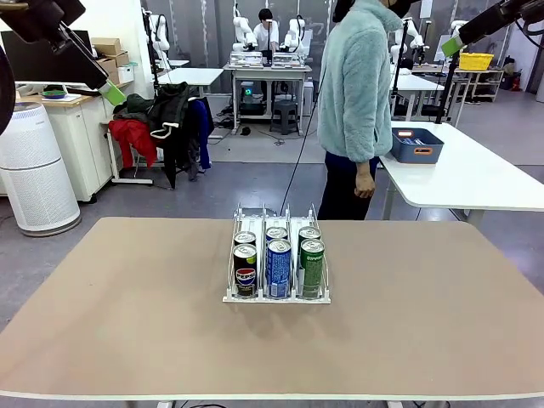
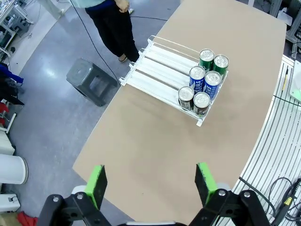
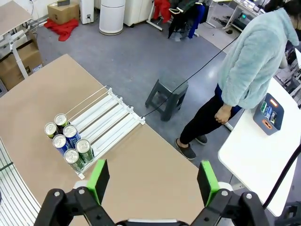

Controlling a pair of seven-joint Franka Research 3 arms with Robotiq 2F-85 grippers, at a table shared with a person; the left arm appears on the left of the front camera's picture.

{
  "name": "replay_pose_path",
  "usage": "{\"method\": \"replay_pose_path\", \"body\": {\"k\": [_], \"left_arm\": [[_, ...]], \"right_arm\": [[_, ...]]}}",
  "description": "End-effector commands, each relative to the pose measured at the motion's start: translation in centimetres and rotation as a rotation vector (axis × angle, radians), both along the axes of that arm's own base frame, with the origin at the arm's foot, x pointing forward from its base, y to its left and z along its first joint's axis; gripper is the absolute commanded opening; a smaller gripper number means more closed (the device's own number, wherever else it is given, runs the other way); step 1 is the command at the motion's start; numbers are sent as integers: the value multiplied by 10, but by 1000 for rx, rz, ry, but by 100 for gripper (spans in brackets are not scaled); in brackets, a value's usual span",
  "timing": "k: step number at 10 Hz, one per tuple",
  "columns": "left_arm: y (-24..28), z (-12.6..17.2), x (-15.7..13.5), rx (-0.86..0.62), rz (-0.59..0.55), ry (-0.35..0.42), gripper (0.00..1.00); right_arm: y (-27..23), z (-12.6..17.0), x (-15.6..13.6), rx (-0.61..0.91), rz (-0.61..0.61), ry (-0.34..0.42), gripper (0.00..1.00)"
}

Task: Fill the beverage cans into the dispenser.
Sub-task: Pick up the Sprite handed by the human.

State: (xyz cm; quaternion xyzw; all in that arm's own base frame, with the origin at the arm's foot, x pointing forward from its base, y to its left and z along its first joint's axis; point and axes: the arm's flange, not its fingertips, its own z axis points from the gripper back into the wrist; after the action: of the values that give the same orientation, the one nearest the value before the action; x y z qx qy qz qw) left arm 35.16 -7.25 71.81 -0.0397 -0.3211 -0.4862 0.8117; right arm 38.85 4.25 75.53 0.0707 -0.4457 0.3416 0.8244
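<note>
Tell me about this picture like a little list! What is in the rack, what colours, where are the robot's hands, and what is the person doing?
Dispenser: three-lane rack in the middle of the tan table
Cans inside: six, two per lane, at the robot's end
Colours: black cans left, blue cans middle, green cans right
Left gripper: high above the table, jaws open, nothing held
Right gripper: same
Person: standing at the far side, beside a white table with a dark blue bin

A lab: rows of white worktables [image 1: 484,180] (grey floor [image 1: 229,183], cardboard boxes [image 1: 108,47]).
</note>
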Motion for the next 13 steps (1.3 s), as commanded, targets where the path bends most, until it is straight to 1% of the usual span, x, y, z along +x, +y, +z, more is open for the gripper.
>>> {"method": "replay_pose_path", "body": {"k": [1, 2, 3, 5, 7, 8, 9, 10, 11, 12, 13], "left_arm": [[0, 0, 0, 0, 0, 0, 100], [-3, 2, 0, -22, 28, 9, 100], [-8, 5, 0, -62, 21, 13, 100], [-15, 12, -2, -115, 15, 7, 100], [-19, 21, -4, -155, 42, 15, 100], [-21, 26, -6, -173, 48, 18, 100], [-24, 32, -7, -191, 58, 17, 100], [-27, 38, -13, -208, 42, 15, 100], [-29, 42, -16, -233, 22, 14, 100], [-31, 46, -18, -247, 42, 18, 100], [-32, 50, -21, -276, 31, 26, 100]], "right_arm": [[-2, -1, -1, -6, 17, 3, 100], [0, 0, 0, 0, 0, 0, 100], [1, 0, -2, 16, 4, 21, 100], [3, 4, -6, 65, 25, 80, 100], [2, 8, -11, 98, 58, 151, 100], [0, 15, -15, 122, 102, 175, 100], [0, 19, -19, 131, 123, 181, 100], [1, 24, -25, 129, 148, 189, 100], [2, 28, -29, 138, 176, 182, 100], [3, 30, -32, 139, 183, 182, 100], [2, 32, -34, 146, 206, 188, 100]]}}
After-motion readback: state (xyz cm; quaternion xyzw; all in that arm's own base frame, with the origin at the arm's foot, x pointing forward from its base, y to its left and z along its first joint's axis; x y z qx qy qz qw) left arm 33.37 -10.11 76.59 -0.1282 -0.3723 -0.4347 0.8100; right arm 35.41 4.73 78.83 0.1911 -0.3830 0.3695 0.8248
